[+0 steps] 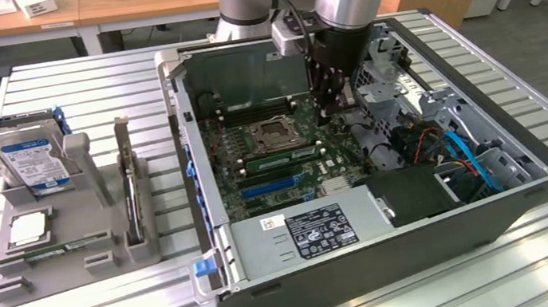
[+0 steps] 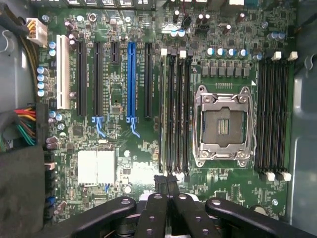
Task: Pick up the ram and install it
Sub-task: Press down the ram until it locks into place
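Note:
A ram (image 1: 280, 155) stick, long, thin and green, stands in a memory slot beside the empty CPU socket (image 1: 276, 130) inside the open computer case. In the wrist view the ram (image 2: 162, 99) is a pale strip in the outermost of the black slots next to the socket (image 2: 223, 124). My gripper (image 1: 331, 113) reaches down into the case, just above the board at one end of those slots. Its black fingers (image 2: 159, 184) are pressed together, so the gripper (image 2: 166, 182) is shut with nothing visible between them.
The case wall (image 1: 376, 268) rings the board; cables and a drive cage crowd its far side from the holder. On the exterior view's left, a grey holder (image 1: 75, 266) carries a hard drive (image 1: 33, 159), a silver processor chip (image 1: 27, 228), an upright card (image 1: 128, 190) and another thin green stick (image 1: 56, 250).

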Action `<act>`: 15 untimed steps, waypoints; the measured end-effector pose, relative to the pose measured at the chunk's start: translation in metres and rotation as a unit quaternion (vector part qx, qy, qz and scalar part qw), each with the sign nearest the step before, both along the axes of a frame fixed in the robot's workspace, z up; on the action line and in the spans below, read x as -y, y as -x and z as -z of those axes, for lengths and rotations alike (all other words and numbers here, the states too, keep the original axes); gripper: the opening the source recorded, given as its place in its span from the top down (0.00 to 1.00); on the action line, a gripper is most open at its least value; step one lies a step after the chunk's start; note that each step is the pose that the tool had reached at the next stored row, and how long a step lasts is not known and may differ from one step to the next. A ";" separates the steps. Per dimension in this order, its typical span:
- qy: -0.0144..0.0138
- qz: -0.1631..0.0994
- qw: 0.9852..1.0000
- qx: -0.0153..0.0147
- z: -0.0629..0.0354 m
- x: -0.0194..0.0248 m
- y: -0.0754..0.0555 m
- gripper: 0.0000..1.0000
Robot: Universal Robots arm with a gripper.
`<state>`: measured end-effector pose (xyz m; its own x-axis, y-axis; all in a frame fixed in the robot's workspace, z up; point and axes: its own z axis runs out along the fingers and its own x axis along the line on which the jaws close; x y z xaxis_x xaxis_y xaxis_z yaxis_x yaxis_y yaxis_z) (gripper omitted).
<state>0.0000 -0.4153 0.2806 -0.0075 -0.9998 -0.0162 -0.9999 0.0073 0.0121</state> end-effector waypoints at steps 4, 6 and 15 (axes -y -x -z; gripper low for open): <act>0.000 0.000 1.000 0.000 0.0000 0.0000 -0.004 0.90; 0.000 0.000 1.000 0.000 0.0000 0.0000 -0.004 0.90; -0.003 0.000 1.000 0.000 0.0048 0.0000 -0.004 0.90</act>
<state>0.0041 -0.4153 0.2758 -0.0075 -0.9997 -0.0226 -0.9999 0.0072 0.0121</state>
